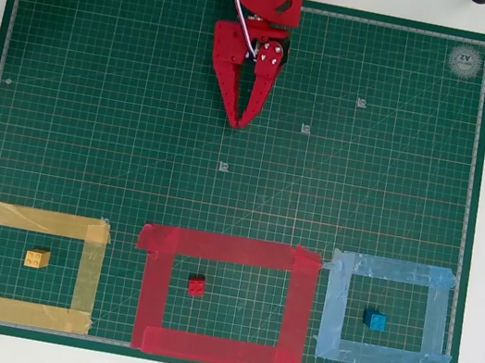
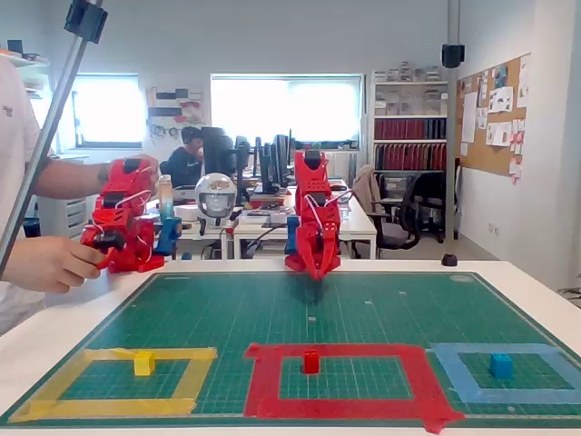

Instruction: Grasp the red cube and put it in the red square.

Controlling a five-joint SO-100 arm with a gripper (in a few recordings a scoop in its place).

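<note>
The red cube (image 1: 196, 286) is sitting inside the red square (image 1: 213, 350), between a yellow block (image 1: 37, 259) and a blue block (image 1: 375, 321). Farther back, the gripper (image 1: 241, 123) is moving, closed, above the mat (image 1: 362, 193), whose corner logo is too small to read.

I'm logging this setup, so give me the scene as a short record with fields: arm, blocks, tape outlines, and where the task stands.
pincer: shut, holding nothing, near the far edge of the green mat
red cube: inside the red square
yellow block: inside the yellow tape outline
blue block: inside the light-blue tape outline
task state: red cube already rests within the red square
</note>
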